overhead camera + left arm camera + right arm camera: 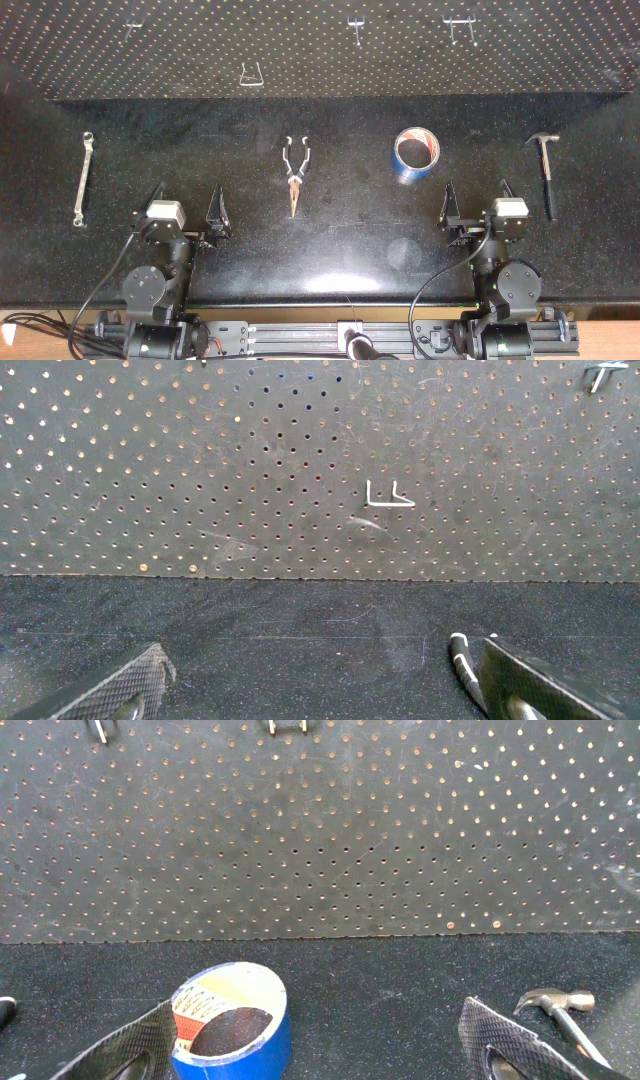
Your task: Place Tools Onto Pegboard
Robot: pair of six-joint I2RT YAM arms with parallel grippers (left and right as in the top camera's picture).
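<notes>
1. Both pincers are wide open w/ nothing in them: left gripper (186,207) at lower left of the top view, right gripper (476,203) at lower right.
2. Tools lie flat across mid-frame: wrench (83,178) far left, pliers (295,175) centre, tape roll (416,155) right of centre, hammer (546,172) far right. Pegboard (320,45) runs along the top.
3. Risk: the tape is round, so it may slip or roll if pinched off-centre.
4. Risk: the hooks (251,75) are thin, so a tool could miss & drop, esp. the head-heavy hammer.

Wrench (83,178), pliers (295,172), tape (416,155), hammer (545,170), left to right
</notes>
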